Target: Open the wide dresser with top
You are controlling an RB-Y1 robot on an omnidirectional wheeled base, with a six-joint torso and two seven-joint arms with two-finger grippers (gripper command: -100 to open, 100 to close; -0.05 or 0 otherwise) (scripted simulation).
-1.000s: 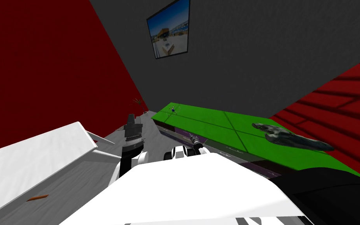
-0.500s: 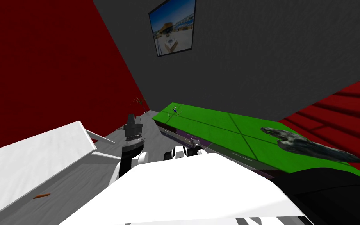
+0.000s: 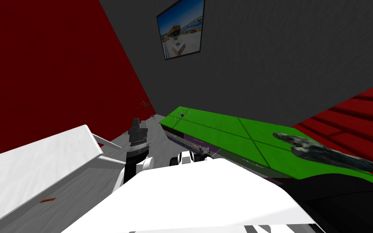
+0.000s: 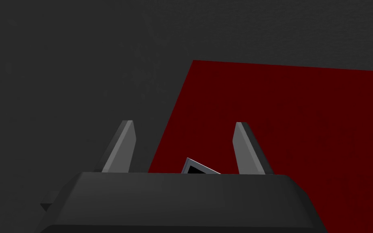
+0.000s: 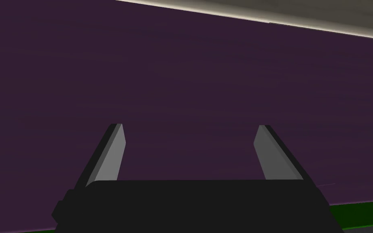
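The wide dresser has a bright green top (image 3: 226, 129) and a dark purple front (image 3: 189, 142), and it runs along the grey wall. My right gripper (image 3: 201, 150) is low against that front, just under the top's edge. In the right wrist view the right gripper (image 5: 189, 126) stands open with nothing between its fingers, close to the flat purple front (image 5: 181, 73). A pale strip (image 5: 287, 20) borders the purple, and a green band (image 5: 363, 214) shows beside the gripper's body. My left gripper (image 3: 136, 120) is raised to my left, away from the dresser, and the left gripper (image 4: 185, 122) is open and empty.
A dark, gnarled, elongated object (image 3: 327, 153) lies on the near right of the green top, and a small item (image 3: 181, 114) sits at its far end. A white slab-like piece of furniture (image 3: 32, 166) stands to my left with a small orange thing (image 3: 47, 199) beside it. Grey floor (image 3: 157, 129) runs between.
The whole head view has shifted a little to the right, so I have turned or moved slightly. My right gripper sits a touch lower against the dresser front. Both grippers stay open.
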